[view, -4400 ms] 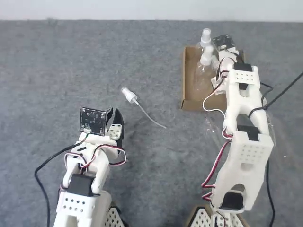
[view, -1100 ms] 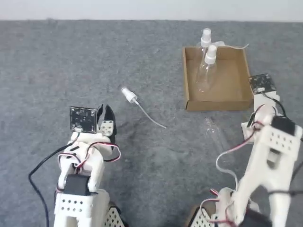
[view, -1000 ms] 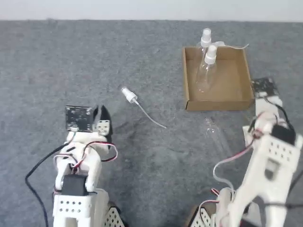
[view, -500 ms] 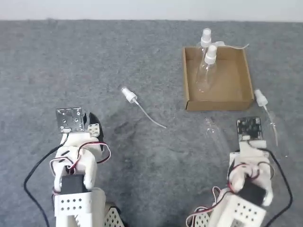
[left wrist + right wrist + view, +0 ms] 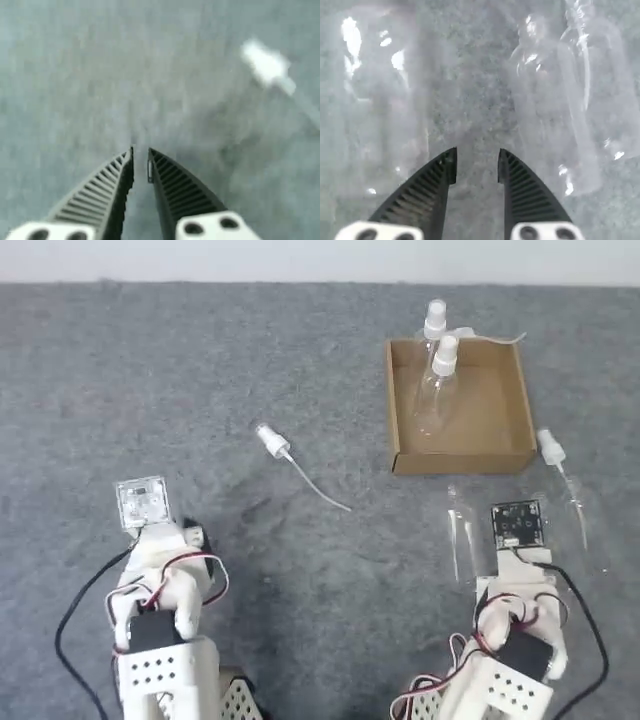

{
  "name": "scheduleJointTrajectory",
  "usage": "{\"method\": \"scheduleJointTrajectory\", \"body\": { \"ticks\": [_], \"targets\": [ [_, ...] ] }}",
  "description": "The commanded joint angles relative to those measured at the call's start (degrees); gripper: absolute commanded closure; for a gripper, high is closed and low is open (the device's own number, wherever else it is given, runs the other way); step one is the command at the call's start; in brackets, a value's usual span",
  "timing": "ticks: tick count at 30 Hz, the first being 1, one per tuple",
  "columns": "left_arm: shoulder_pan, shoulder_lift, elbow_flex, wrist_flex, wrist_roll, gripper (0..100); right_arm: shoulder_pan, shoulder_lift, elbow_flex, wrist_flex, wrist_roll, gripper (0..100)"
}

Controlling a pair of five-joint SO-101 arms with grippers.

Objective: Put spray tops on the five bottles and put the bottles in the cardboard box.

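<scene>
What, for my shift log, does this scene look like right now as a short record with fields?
box: cardboard box, far right on the mat
capped bottles: one in the box, another at its far wall
loose spray tops: one left of the box, one right of it
uncapped bottles: lying either side of the right gripper
left gripper: shut, empty
right gripper: slightly open, empty

The spray top is blurred, its tube cut off.
</scene>
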Motion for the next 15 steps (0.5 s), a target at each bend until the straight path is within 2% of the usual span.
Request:
{"method": "scheduleJointTrajectory", "body": {
  "ticks": [1,4,15],
  "targets": [
    [-0.4,-3.3,-0.7,5.5,-0.4,96,-0.7,-1.0,1.3,4.4,-0.2,91.3],
    [-0.5,-5.4,-0.6,6.6,-0.4,96,-0.7,-1.0,1.3,4.4,-0.2,91.3],
    [-0.5,-13.2,-0.7,20.2,-0.4,96,-0.7,-1.0,1.3,4.4,-0.2,91.4]
  ]
}}
